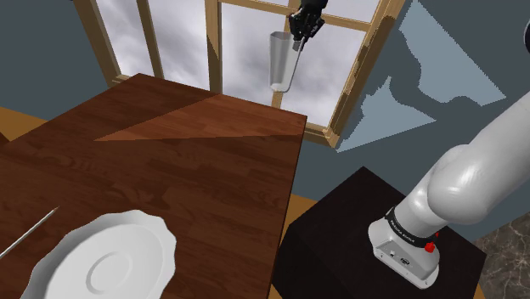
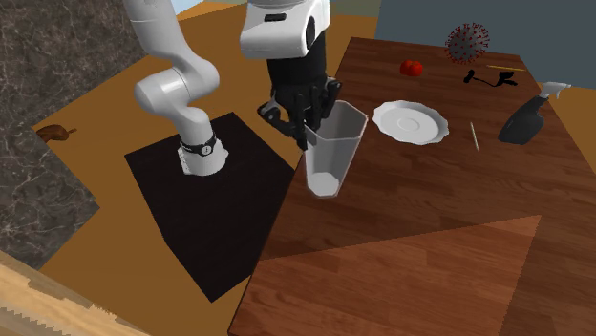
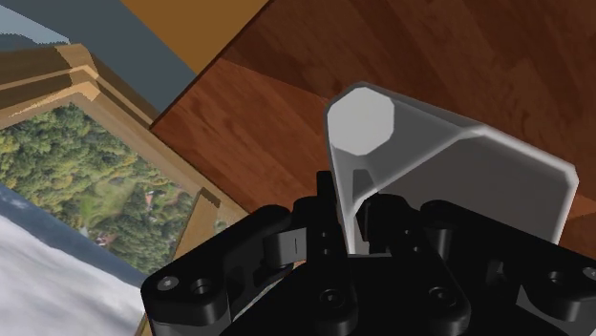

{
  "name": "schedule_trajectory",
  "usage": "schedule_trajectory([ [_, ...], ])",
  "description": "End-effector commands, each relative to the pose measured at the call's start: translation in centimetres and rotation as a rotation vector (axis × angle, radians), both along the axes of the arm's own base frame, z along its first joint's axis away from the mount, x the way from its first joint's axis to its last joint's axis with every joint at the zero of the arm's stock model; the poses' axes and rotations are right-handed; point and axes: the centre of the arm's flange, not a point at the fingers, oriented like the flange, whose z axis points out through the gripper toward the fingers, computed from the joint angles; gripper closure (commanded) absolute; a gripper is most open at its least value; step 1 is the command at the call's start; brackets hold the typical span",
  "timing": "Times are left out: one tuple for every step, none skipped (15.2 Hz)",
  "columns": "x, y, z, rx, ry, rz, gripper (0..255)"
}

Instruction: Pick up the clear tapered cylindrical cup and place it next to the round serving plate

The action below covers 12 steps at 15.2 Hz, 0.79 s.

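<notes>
Your tool [image 2: 308, 126] is clamped on the cup [image 2: 331, 162] at its rim, holding it high above the counter [image 2: 420, 248]. Carry it upright to the plate [image 2: 411, 122] and lower it just beside the edge.

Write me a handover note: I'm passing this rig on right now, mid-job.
Gripper: shut on the cup's wall at the rim.
Cup: upright, held in the air over the table, near its edge.
Plate: on the table, apart from the cup.
Done: pick-up.
Left: carry the cup over, set it down beside the plate, release.
</notes>
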Motion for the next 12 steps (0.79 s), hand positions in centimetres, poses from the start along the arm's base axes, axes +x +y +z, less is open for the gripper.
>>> schedule_trajectory([
  [-0.7, 2.6, -0.1, 0.0, 0.0, -0.001, 255],
  [-1.0, 3.9, -0.1, 0.0, 0.0, -0.001, 255],
  [-1.2, 5.2, -0.1, 0.0, 0.0, -0.001, 255],
  [-1.5, 6.4, -0.1, 0.0, 0.0, -0.001, 255],
  [-1.8, 7.7, -0.1, 0.0, 0.0, -0.001, 255],
  [-2.1, 9.0, -0.1, 0.0, 0.0, -0.001, 255],
  [-2.4, 10.3, -0.1, 0.0, 0.0, -0.001, 255],
  [-2.7, 11.6, -0.1, 0.0, 0.0, -0.001, 255],
  [-3.0, 12.9, -0.1, 0.0, 0.0, -0.001, 255],
  [-3.2, 14.2, -0.1, 0.0, 0.0, -0.001, 255],
  [-3.5, 15.5, 0.0, 0.0, 0.0, -0.001, 255],
  [-3.8, 16.8, 0.0, 0.0, 0.0, -0.001, 255],
])
